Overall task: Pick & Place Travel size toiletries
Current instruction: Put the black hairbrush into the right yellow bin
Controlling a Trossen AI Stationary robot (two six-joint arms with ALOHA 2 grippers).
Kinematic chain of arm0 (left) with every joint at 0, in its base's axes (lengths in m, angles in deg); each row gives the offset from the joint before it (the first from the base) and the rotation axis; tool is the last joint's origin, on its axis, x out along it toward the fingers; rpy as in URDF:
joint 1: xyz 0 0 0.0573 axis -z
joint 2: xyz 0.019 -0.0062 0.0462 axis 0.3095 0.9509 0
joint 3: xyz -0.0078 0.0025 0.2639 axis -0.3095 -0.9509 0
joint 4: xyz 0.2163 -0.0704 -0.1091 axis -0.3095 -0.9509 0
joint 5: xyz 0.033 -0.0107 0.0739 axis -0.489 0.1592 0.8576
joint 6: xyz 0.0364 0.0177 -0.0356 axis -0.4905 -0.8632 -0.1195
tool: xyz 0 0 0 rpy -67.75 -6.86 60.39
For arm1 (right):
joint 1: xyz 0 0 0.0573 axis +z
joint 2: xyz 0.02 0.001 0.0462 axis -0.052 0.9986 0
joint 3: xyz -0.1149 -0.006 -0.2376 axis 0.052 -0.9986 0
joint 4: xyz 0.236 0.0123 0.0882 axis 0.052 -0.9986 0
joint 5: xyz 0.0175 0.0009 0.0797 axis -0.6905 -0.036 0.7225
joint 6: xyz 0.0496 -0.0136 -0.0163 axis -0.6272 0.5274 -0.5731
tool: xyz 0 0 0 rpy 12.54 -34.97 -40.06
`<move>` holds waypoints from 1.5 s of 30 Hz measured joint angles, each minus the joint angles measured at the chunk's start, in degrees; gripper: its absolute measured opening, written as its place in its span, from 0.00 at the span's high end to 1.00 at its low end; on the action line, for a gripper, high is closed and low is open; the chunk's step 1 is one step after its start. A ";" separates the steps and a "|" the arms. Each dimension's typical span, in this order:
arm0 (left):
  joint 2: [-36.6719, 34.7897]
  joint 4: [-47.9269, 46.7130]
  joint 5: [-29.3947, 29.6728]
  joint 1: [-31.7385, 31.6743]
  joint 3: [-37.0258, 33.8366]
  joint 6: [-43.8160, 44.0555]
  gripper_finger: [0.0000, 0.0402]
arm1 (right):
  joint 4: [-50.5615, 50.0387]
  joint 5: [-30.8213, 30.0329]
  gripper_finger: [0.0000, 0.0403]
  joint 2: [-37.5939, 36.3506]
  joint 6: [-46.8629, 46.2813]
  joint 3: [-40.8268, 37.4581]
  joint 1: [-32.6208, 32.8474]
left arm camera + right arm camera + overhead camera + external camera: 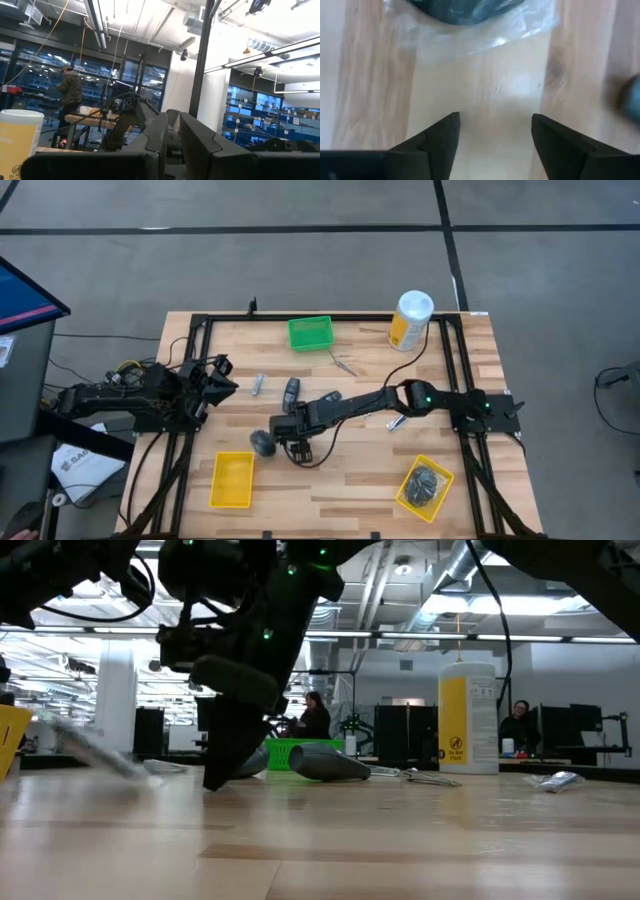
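place: lab/workshop | cues: exposed ceiling ducts [440,580], monitors [400,730], workbenches

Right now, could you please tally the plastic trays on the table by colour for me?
Green tray: 1
Yellow trays: 2, one empty, one holding a black bundle
Total: 3 trays

wooden table [350,480] holds trays [232,480], canister [409,320], toiletries [263,442].
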 joint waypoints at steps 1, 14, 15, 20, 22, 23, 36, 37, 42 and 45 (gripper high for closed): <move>0.00 0.01 0.00 0.00 0.00 -0.01 0.89 | -0.75 0.71 0.44 0.00 -0.11 0.00 -0.04; 0.00 0.03 0.00 -0.01 0.00 -0.01 0.89 | -1.29 1.27 0.97 0.00 -1.37 -0.02 -0.04; 0.00 0.03 -0.02 0.00 0.00 -0.01 0.89 | -1.28 1.21 0.98 -0.17 -1.46 -0.02 -0.04; 0.00 0.03 -0.01 0.01 0.00 -0.01 0.89 | -2.49 1.13 1.00 -0.31 -1.53 1.76 0.04; 0.00 0.03 0.00 -0.01 0.00 -0.01 0.89 | -3.57 1.13 0.99 -0.34 -2.21 3.72 0.04; 0.00 0.06 -0.02 -0.01 0.00 -0.01 0.89 | -3.90 1.11 1.00 -0.44 -2.65 4.40 0.04; 0.00 0.49 -0.02 0.01 0.00 0.00 0.89 | 4.40 2.59 0.94 -0.52 -1.19 9.31 1.53; 0.00 0.49 -0.02 0.01 0.00 0.00 0.89 | 5.01 2.55 0.90 -0.52 -0.45 9.31 1.74; 0.00 0.49 -0.02 0.01 0.00 0.01 0.89 | 8.08 2.65 0.65 0.26 0.45 9.23 1.15; 0.00 0.49 -0.02 0.00 0.00 0.01 0.89 | 8.85 2.50 0.49 0.15 -0.65 9.29 0.25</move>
